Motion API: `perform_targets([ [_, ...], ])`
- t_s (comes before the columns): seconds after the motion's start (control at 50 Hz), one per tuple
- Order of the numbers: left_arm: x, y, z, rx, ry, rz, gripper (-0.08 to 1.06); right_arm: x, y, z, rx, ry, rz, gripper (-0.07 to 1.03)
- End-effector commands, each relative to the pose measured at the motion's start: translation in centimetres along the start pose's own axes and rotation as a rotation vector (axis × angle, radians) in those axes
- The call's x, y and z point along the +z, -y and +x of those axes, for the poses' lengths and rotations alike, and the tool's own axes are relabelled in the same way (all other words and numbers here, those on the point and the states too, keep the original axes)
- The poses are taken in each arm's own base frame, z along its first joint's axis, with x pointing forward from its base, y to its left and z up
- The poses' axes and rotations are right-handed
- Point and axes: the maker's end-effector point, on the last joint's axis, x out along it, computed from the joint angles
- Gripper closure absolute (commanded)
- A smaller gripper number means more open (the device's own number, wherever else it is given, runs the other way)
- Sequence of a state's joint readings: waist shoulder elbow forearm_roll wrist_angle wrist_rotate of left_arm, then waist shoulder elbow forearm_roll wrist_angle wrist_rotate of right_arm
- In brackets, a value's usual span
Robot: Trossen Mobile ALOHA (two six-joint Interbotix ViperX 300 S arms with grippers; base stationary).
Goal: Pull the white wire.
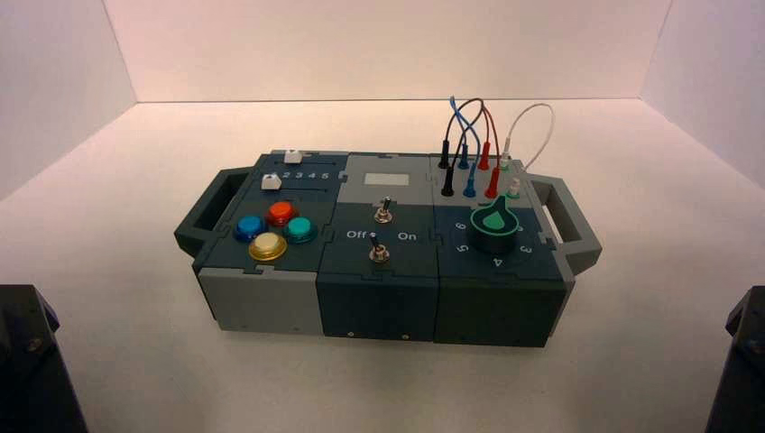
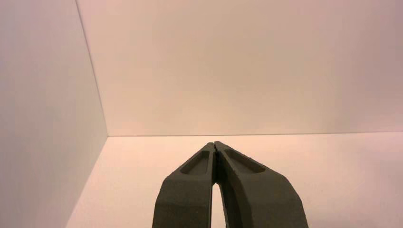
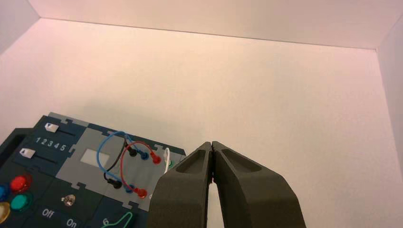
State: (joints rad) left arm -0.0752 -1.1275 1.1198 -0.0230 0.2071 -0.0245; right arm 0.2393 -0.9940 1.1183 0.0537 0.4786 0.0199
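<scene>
The white wire (image 1: 539, 126) arches at the box's back right corner, both whitish plugs seated next to the red wire (image 1: 493, 144). Part of it shows in the right wrist view (image 3: 166, 159), beside the red plug and half hidden by my right gripper. My right gripper (image 3: 211, 144) is shut and empty, well short of the box; its arm is parked at the lower right corner of the high view (image 1: 741, 361). My left gripper (image 2: 215, 144) is shut and empty, facing bare floor and wall; its arm is parked at the lower left (image 1: 32, 361).
The box (image 1: 379, 298) has black (image 1: 448, 153), blue (image 1: 465, 135) and red looped wires, a green knob (image 1: 494, 225), two toggle switches (image 1: 382, 212), several coloured buttons (image 1: 268, 245), two white sliders (image 1: 291, 157) and side handles (image 1: 568, 216). White walls enclose the floor.
</scene>
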Motion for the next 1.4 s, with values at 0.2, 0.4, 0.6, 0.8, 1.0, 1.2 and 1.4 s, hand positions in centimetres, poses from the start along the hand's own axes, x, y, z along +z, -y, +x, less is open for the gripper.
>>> perform_targets([
  [0.2, 0.8, -0.1, 0.0, 0.003, 0.017, -0.007, 1.01, 1.3, 0.0, -0.3, 0.001, 0.028, 0.007, 0.99],
  [0.4, 0.3, 0.1, 0.2, -0.005, -0.012, -0.013, 1.01, 1.1, 0.0, -0.3, -0.001, 0.011, 0.008, 0.99],
  [0.6, -1.1, 1.5, 1.0, -0.060, -0.115, 0.002, 1.01, 0.7, -0.2, -0.4, 0.003, -0.057, 0.012, 0.99],
  [0.8, -3.5, 4.0, 1.9, -0.152, -0.270, 0.040, 1.01, 0.8, -0.7, -1.1, 0.024, -0.154, 0.039, 0.99],
  [1.0, -6.2, 7.4, 2.2, -0.274, -0.425, 0.112, 1.01, 0.8, -1.8, -1.6, 0.074, -0.218, 0.094, 0.99],
  [1.2, -8.1, 10.0, 1.5, -0.368, -0.525, 0.179, 1.01, -1.0, -2.2, -1.6, 0.090, -0.334, 0.110, 0.99],
  [1.4, -8.8, 12.1, 0.6, -0.450, -0.567, 0.234, 1.01, -1.8, -3.5, -1.9, 0.149, -0.426, 0.148, 0.99],
])
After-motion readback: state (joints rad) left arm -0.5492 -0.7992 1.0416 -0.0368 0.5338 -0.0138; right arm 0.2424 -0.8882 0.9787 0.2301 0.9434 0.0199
